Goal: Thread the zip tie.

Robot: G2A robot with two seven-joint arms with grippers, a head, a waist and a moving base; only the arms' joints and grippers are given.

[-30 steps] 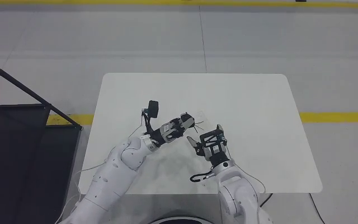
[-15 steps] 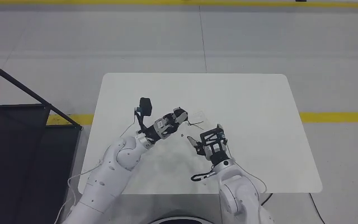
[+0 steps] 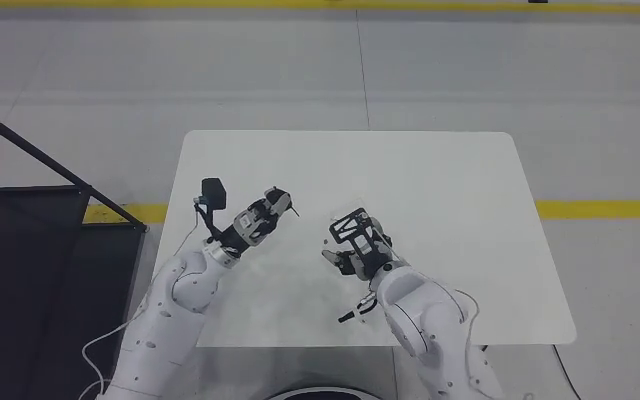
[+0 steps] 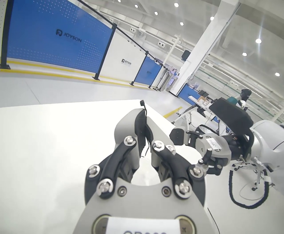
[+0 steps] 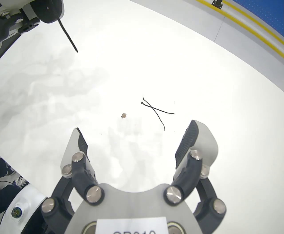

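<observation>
A black zip tie (image 4: 144, 124) is pinched between the fingers of my left gripper (image 4: 143, 119), which is shut on it. Its head sticks out past the fingertips. From the right wrist view, the tie's pointed tail (image 5: 67, 37) juts out of the left gripper (image 5: 42, 11). In the top view the left gripper (image 3: 276, 202) hangs over the table's left half. My right gripper (image 5: 135, 139) is open and holds nothing; it hovers near the table's middle (image 3: 340, 240). Two more black zip ties (image 5: 155, 108) lie crossed on the table beyond it.
The white table (image 3: 450, 180) is bare on its right half and along the far edge. A small brown speck (image 5: 123, 115) lies near the crossed ties. A black barrier (image 3: 40, 260) stands off the table's left side.
My left arm has drawn back to the left with the zip tie, away from the right gripper. The right gripper has turned and shifted slightly left, still open.
</observation>
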